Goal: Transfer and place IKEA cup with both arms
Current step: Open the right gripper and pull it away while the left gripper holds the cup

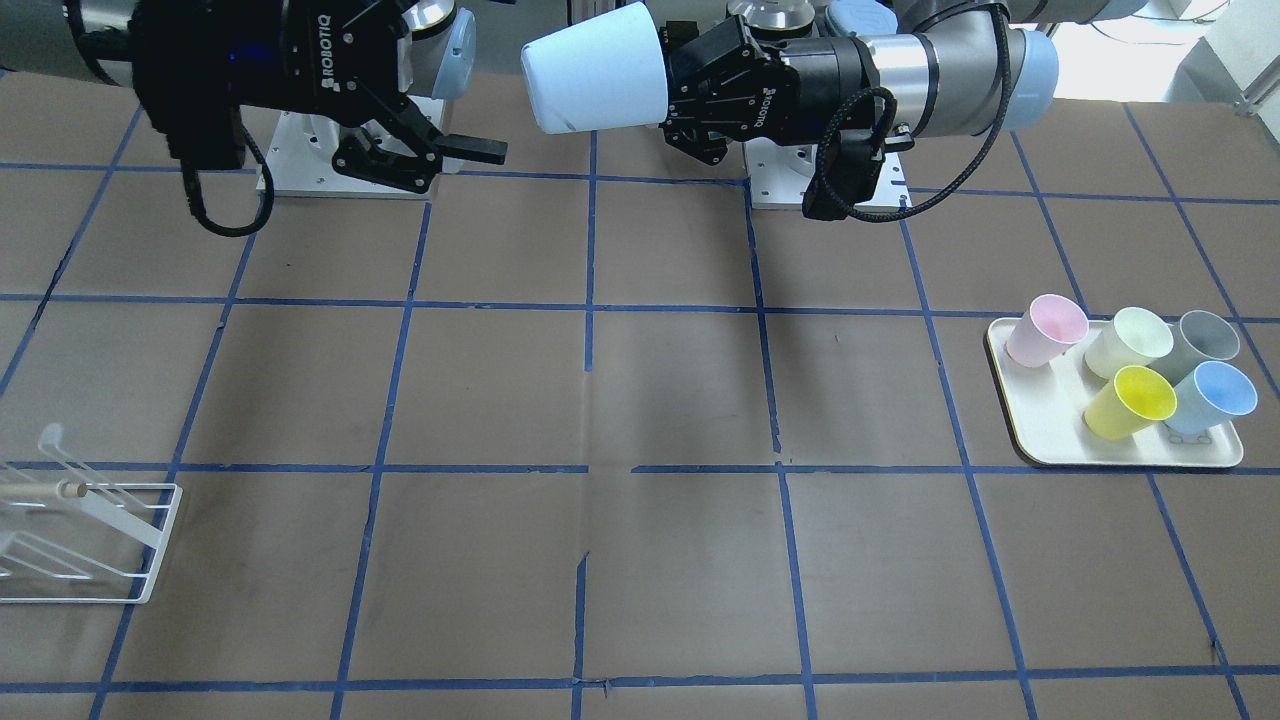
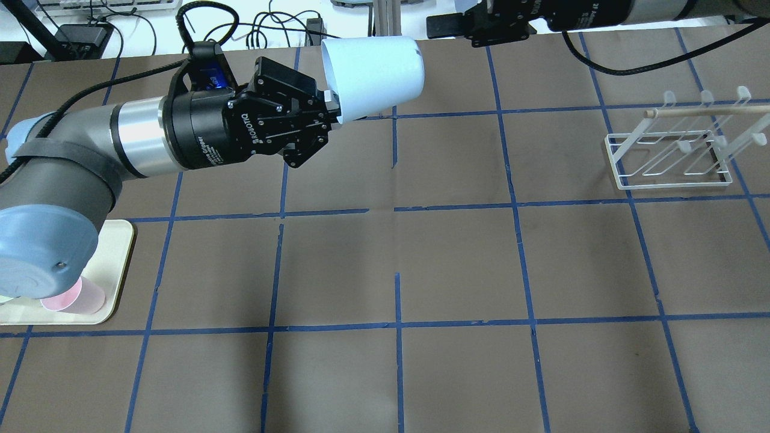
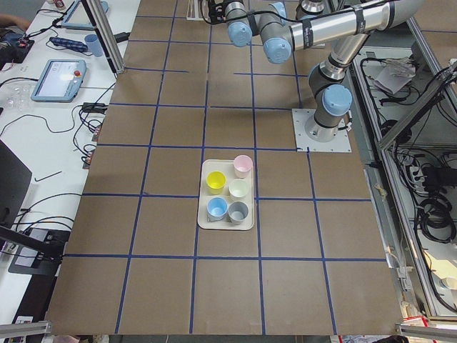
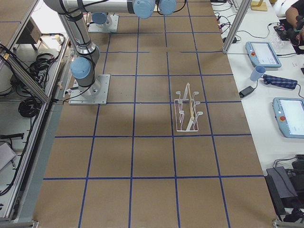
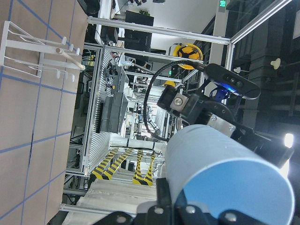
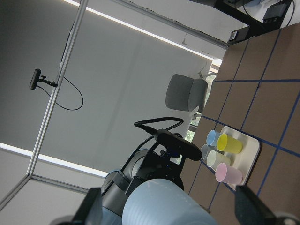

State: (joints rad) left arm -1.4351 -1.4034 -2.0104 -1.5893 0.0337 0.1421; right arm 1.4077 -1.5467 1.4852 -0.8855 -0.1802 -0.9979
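My left gripper (image 1: 668,85) is shut on the rim of the pale blue IKEA cup (image 1: 592,78) and holds it on its side high above the table's middle. The cup's base points at my right gripper (image 1: 468,95), which is open, with a small gap between its lower fingertip (image 1: 490,150) and the cup. In the overhead view the cup (image 2: 374,71) sticks out from the left gripper (image 2: 329,107), and the right gripper (image 2: 458,24) is cut off at the top edge. In the right wrist view the cup (image 6: 159,206) shows between the wide-apart fingers.
A cream tray (image 1: 1035,440) on my left side holds pink (image 1: 1045,330), pale green (image 1: 1128,342), grey (image 1: 1205,340), yellow (image 1: 1130,400) and blue (image 1: 1210,395) cups. A white wire rack (image 1: 95,540) with a wooden dowel stands on my right side.
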